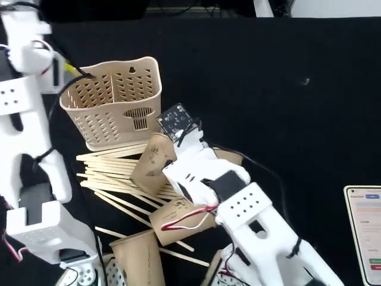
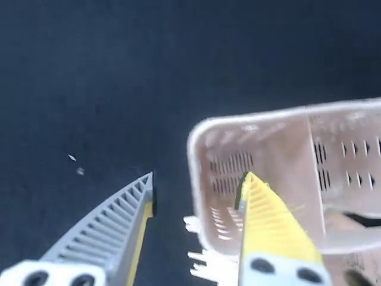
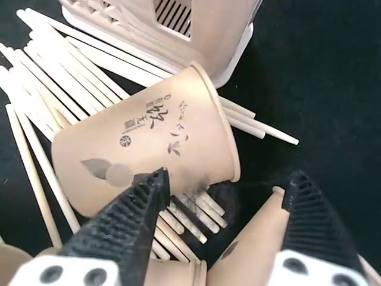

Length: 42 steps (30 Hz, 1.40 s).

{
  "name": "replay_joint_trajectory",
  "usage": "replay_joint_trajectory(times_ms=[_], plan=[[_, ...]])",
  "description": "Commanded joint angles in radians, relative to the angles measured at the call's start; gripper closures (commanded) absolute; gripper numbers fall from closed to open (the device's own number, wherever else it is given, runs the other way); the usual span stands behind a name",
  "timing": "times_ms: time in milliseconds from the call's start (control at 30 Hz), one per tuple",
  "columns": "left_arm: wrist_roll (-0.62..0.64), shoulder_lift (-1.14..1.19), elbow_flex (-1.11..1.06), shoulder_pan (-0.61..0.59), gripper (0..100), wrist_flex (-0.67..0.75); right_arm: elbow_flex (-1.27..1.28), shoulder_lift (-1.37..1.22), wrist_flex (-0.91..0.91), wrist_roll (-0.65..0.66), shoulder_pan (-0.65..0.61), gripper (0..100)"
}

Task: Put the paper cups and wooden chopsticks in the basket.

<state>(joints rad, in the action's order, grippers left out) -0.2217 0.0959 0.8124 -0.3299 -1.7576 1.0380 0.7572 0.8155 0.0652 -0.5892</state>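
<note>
The right pincer [image 3: 229,176] hung released over a paper cup [image 3: 149,137] lying on wooden chopsticks [image 3: 71,65]; the left pincer [image 2: 197,176] gaped above the basket [image 2: 250,123] rim.

Paper cup [image 3: 149,149]: inked characters, prob. a logo; phone [image 1: 364,229] text illegible.

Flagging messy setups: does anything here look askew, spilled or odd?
Yes. The basket stands upright, with the open left hand seemingly straddling its rim. Paper cups lie on their sides atop a scattered heap of chopsticks beside it.
</note>
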Motion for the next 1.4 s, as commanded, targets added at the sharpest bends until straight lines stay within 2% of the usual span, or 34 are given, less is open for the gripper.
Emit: replay_joint_trajectory(times_ms=[0,167,233,367,400,467,567,800,900,1033,1100,1267,1367], plan=[[-0.009,-0.031,0.147,-0.048,77,-0.002,-0.041,-0.027,-0.037,0.011,-0.014,68.5],[0.008,-0.068,0.179,-0.105,77,-0.003,-0.038,-0.059,-0.071,0.011,-0.009,68.5],[0.043,-0.117,0.145,-0.133,77,-0.003,-0.038,-0.061,-0.061,0.012,-0.009,71.5],[0.055,-0.241,0.038,-0.163,77,-0.003,-0.038,-0.058,-0.066,0.118,-0.009,97.5],[0.054,-0.272,0.001,-0.171,77,-0.003,-0.039,-0.056,-0.063,0.143,-0.009,99.1],[0.054,-0.324,-0.084,-0.18,77,-0.003,-0.038,-0.048,-0.052,0.157,-0.009,94.6],[0.054,-0.382,-0.225,-0.182,77,-0.002,-0.041,0.018,-0.006,0.164,-0.009,99.0],[0.052,-0.416,-0.549,-0.248,77,0.002,-0.035,0.318,0.146,0.16,-0.005,98.6],[0.052,-0.414,-0.673,-0.288,77,0.012,-0.031,0.355,0.149,0.164,0.109,94.7],[0.06,-0.425,-0.851,-0.302,77,0.107,-0.17,0.291,0.235,0.17,0.368,78.9],[0.061,-0.425,-0.932,-0.292,77,0.16,-0.291,0.211,0.331,0.265,0.404,75.6],[0.138,-0.425,-1.152,-0.283,77,0.334,-0.561,-0.058,0.621,0.635,0.411,75.5],[0.219,-0.425,-1.268,-0.282,77,0.427,-0.665,-0.18,0.724,0.749,0.407,75.5]])
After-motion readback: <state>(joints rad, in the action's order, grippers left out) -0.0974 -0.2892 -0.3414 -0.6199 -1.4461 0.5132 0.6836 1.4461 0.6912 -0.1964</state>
